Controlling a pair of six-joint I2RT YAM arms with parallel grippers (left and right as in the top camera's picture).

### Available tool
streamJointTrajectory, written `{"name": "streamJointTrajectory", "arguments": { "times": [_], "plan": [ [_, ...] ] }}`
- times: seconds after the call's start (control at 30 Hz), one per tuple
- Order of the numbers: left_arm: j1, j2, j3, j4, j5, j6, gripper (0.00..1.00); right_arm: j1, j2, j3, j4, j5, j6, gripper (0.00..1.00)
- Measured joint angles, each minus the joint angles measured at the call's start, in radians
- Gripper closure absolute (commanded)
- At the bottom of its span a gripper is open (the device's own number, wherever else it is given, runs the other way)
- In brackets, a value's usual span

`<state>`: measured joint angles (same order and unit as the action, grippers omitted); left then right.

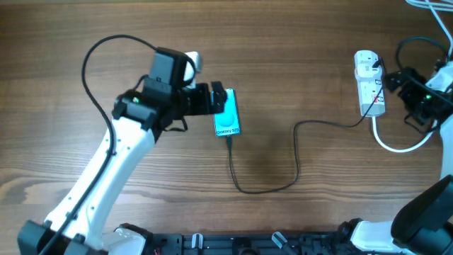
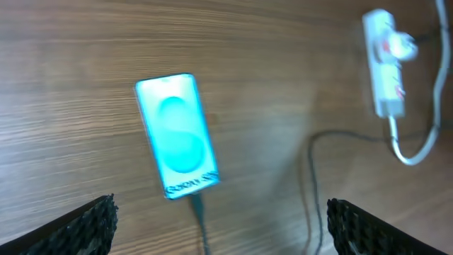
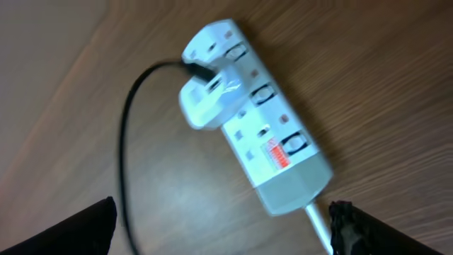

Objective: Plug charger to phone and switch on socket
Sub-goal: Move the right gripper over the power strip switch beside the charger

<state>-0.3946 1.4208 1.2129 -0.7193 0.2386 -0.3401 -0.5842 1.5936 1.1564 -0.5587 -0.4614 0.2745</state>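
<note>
**Both grippers open, over phone and socket**

The left gripper (image 2: 225, 230) is seen with its jaws spread wide and empty. Its 2 dark ribbed fingertips (image 2: 81, 225) are set in the lower corners of the left wrist view. The small, flat, white-edged phone (image 2: 177, 138) with a teal screen lies face up ahead of those jaws, nearer the left fingertip and untouched. The right gripper (image 3: 226, 230) is likewise held open and empty. The white, elongated plastic socket (image 3: 262, 120) lies diagonally ahead of its jaws, clear of both fingertips.

The right wrist view shows a white adapter (image 3: 209, 99) seated in the socket and a small red mark (image 3: 277, 154) beside 1 switch. The switch position cannot be told.

In the blurred left wrist view the charger (image 2: 311, 177), a thin black looping cable, is seen meeting the phone's lower short edge. How firmly it is seated cannot be told.

Only the overhead view gives the cable's whole run across the brown wooden table (image 1: 283, 57), from the phone through a loop to the socket. A thick white cord (image 1: 396, 147) curves away from the socket's near end. In that view the left gripper is placed just beside the phone's upper left corner, and the right gripper just beside the socket's right side.
</note>
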Motion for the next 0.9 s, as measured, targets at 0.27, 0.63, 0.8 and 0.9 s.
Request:
{"name": "streamJointTrajectory", "arguments": {
  "times": [0.27,0.63,0.8,0.9],
  "plan": [
    [-0.074,-0.016,0.000,-0.003,-0.003,0.022,0.00,-0.030,0.035,0.000,0.107,-0.010,0.064,0.10],
    [-0.076,-0.016,0.000,-0.003,-0.006,0.025,0.00,-0.030,0.202,0.000,0.204,-0.062,0.192,0.92],
    [-0.076,-0.016,0.000,-0.004,-0.006,0.025,0.00,-0.030,0.237,0.000,0.234,-0.067,0.223,0.96],
    [-0.076,-0.016,0.000,-0.003,-0.006,0.025,0.00,-0.030,0.240,0.000,0.260,-0.070,0.234,0.96]
  ]
}}
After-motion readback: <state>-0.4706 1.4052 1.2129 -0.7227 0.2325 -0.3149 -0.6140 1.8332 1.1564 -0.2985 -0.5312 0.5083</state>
